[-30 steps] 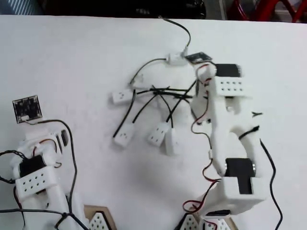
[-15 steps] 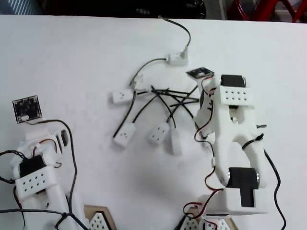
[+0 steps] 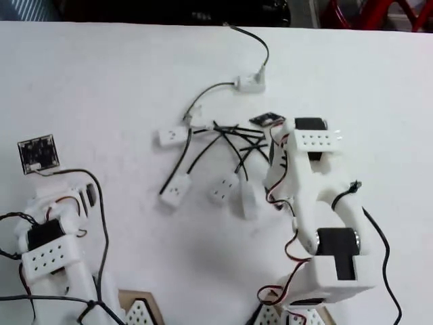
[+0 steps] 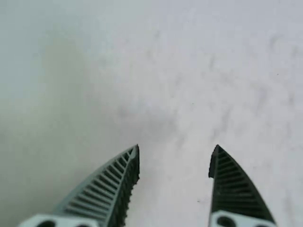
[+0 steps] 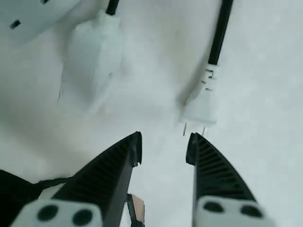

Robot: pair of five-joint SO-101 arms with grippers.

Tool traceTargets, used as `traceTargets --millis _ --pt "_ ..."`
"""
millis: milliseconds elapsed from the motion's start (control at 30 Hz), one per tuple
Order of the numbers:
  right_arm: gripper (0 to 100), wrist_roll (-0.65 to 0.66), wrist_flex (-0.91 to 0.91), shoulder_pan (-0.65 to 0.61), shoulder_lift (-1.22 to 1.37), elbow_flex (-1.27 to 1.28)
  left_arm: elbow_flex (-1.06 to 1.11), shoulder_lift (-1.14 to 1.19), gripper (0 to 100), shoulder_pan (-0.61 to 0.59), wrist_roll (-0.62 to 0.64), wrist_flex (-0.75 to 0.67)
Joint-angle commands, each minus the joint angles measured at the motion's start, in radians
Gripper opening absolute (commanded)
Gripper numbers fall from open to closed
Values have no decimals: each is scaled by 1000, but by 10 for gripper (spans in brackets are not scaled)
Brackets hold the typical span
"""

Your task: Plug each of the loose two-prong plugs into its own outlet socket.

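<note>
A loose white two-prong plug [image 5: 200,111] on a black cable lies on the table just beyond my right gripper [image 5: 164,143], prongs toward the open fingers, nothing between them. A white outlet block [image 5: 92,57] lies beside it. From above, several white outlet sockets [image 3: 177,190] [image 3: 224,188] [image 3: 247,200] [image 3: 172,137] lie amid tangled black cables [image 3: 233,139], with the right arm [image 3: 308,169] over their right side. My left gripper [image 4: 176,151] stands open over bare table, on the left arm [image 3: 47,247] folded at the near left.
A white inline adapter [image 3: 250,82] with a cable running off the far edge lies behind the tangle. A small black board [image 3: 38,153] sits at the left. The white tabletop [image 3: 101,81] stretches bare to the far left and far right.
The right arm has drawn back toward the near edge and a little left, away from the adapter. The nearest outlet block shifted slightly. The left arm has not moved.
</note>
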Motion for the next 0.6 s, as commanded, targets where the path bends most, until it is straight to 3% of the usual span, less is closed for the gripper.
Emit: traceTargets --millis 0,300,567 --pt "148 8 -56 7 24 14 -5 -21 244 12 2 -23" --pt "148 8 -200 97 179 12 -5 -21 244 12 2 -23" --pt "144 9 -209 114 206 11 -5 -21 244 12 2 -23"
